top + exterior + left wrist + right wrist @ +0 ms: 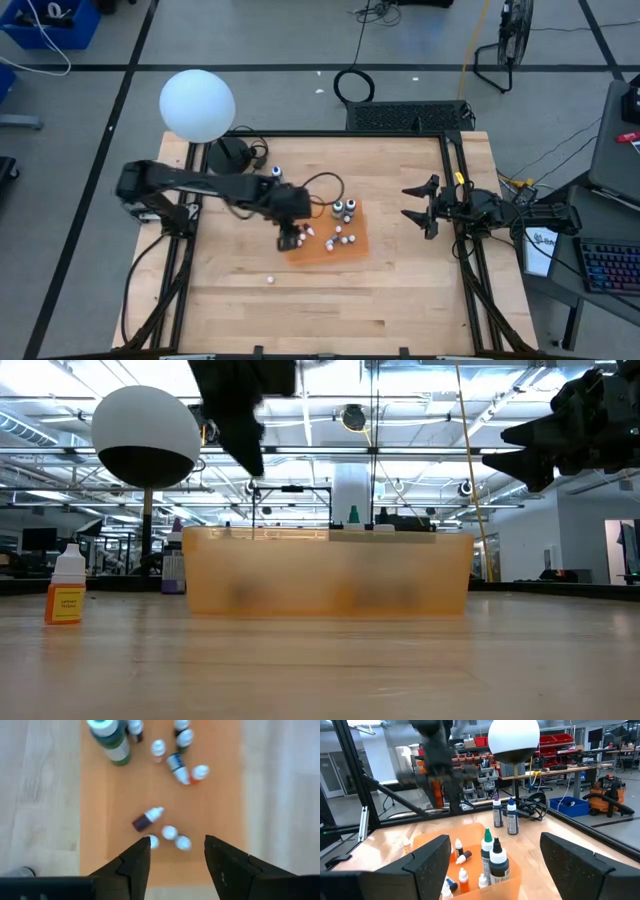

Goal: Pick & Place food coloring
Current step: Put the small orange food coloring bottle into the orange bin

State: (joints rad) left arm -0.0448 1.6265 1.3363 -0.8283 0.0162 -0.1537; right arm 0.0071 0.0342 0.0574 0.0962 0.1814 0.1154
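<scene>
White-capped food coloring (148, 819) on orange mat (115, 795), white globe (197, 105)

Small food coloring bottles (338, 238) lie scattered on the orange mat (355, 250), several tipped over; two taller dark ones (344, 210) stand upright at its edge. Three bottles rest apart on the bare wood.

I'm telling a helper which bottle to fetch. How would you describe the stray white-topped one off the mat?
Find the orange mat mid-table. Toward the table's near edge from its left corner, a tiny white-topped bottle lies alone on bare wood. Every other white-topped bottle sits on or right beside the mat.
</scene>
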